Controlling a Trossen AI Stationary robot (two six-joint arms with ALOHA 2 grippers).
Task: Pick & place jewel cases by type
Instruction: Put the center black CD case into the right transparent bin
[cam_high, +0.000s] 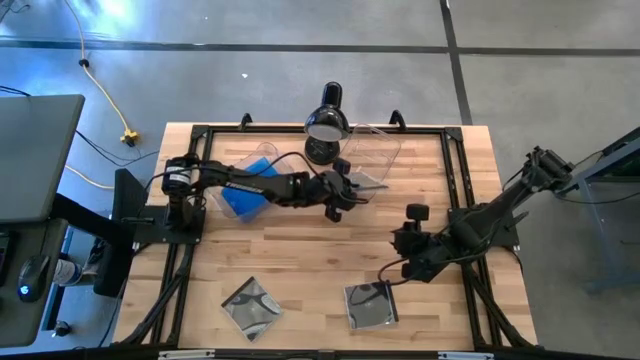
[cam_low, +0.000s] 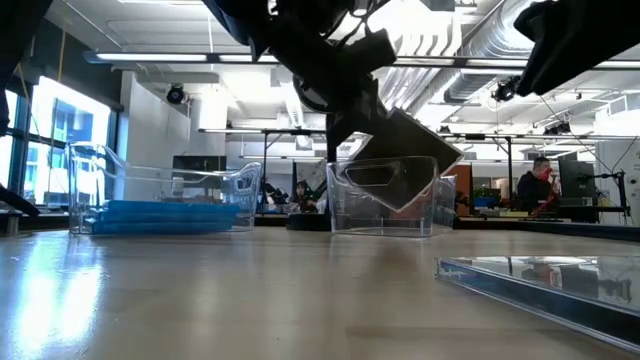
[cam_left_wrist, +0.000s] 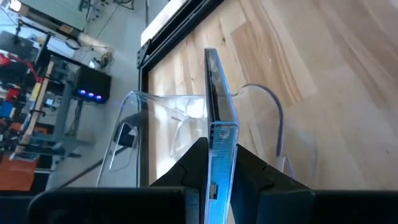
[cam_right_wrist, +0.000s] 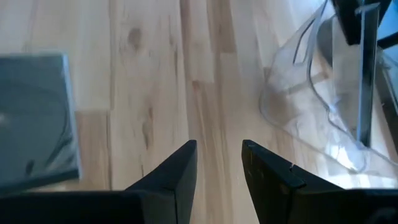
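Over the clear tub (cam_high: 372, 152) at the counter's (cam_high: 300, 250) far edge: left hand (cam_high: 345, 190) pinches a clear jewel case (cam_left_wrist: 217, 118) on edge, tilted, its lower corner down inside the tub, likely held thin-side down so it slips in. Blue cases (cam_low: 160, 215) lie stacked in the other tub (cam_low: 165, 195), behind the left arm. Right hand (cam_right_wrist: 217, 165), fingers spread and empty, hovers low; two disc cases (cam_high: 252, 305) (cam_high: 370, 303) lie flat near it. No readable labels.
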